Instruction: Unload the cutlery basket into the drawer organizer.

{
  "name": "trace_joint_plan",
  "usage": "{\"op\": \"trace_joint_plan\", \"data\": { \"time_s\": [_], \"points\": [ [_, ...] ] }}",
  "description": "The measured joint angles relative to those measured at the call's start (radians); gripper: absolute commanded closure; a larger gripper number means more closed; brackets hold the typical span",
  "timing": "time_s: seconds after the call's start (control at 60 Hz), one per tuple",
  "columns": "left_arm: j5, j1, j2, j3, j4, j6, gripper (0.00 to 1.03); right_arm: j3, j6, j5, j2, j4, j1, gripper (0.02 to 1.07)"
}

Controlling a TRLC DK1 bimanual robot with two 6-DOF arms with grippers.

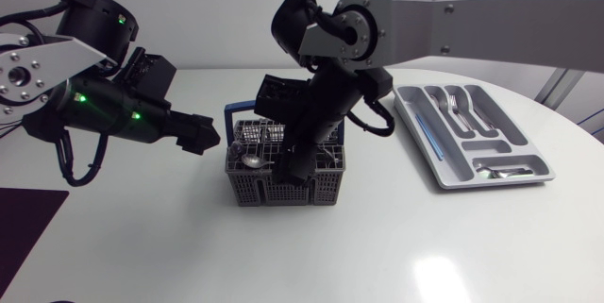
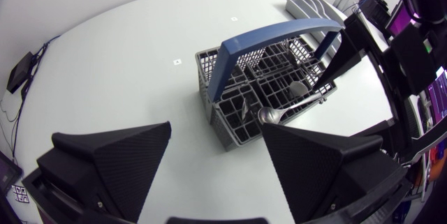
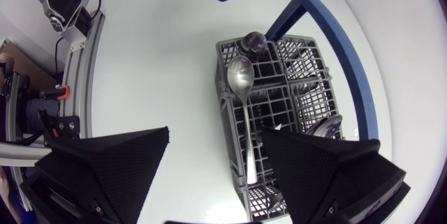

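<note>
Hovering right pincer (image 3: 216, 132), spread, over basket (image 1: 247, 190) rim

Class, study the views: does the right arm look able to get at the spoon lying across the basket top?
Likely yes. The right claw hangs open above the basket, the spoon lies uncovered on top, within the claw's gap, and the blue handle stands aside.

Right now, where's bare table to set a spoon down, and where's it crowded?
Free: the table in front of the basket and organizer, and the strip between them. Crowded: over the basket, where my right arm hangs, my left arm alongside.
</note>
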Motion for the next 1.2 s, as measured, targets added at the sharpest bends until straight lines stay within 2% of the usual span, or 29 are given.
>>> {"op": "trace_joint_plan", "data": {
  "time_s": [0.15, 0.2, 0.25, 0.383, 0.617, 0.683, 0.917, 1.017, 1.2],
  "points": [
    [-0.007, 0.0, -0.006, -0.011, 0.018, -0.018, 0.12, 0.037, -0.024, 0.0, 0.047, -0.001, 0.01, 0.23],
    [-0.007, 0.0, -0.007, -0.014, 0.021, -0.018, 0.12, 0.052, -0.029, 0.0, 0.062, -0.004, 0.014, 0.32],
    [-0.007, 0.0, -0.008, -0.016, 0.023, -0.018, 0.12, 0.068, -0.032, 0.0, 0.078, -0.01, 0.018, 0.35],
    [-0.007, 0.0, -0.013, -0.027, 0.036, -0.018, 0.12, 0.095, -0.051, 0.0, 0.113, -0.017, 0.018, 0.54],
    [-0.007, 0.0, -0.014, -0.04, 0.057, -0.018, 0.12, 0.097, -0.079, -0.001, 0.138, -0.023, 0.009, 0.57],
    [-0.007, 0.0, -0.014, -0.044, 0.06, -0.018, 0.12, 0.098, -0.082, -0.003, 0.141, -0.023, 0.003, 0.64],
    [-0.007, 0.0, -0.014, -0.055, 0.073, -0.018, 0.12, 0.117, -0.089, -0.005, 0.164, -0.024, -0.019, 0.63],
    [-0.007, 0.0, -0.014, -0.056, 0.073, -0.018, 0.12, 0.121, -0.089, -0.007, 0.164, -0.026, -0.019, 0.59],
    [-0.007, 0.0, -0.014, -0.06, 0.074, -0.018, 0.12, 0.114, -0.088, 0.071, 0.14, 0.023, 0.0, 0.53]
  ]
}}
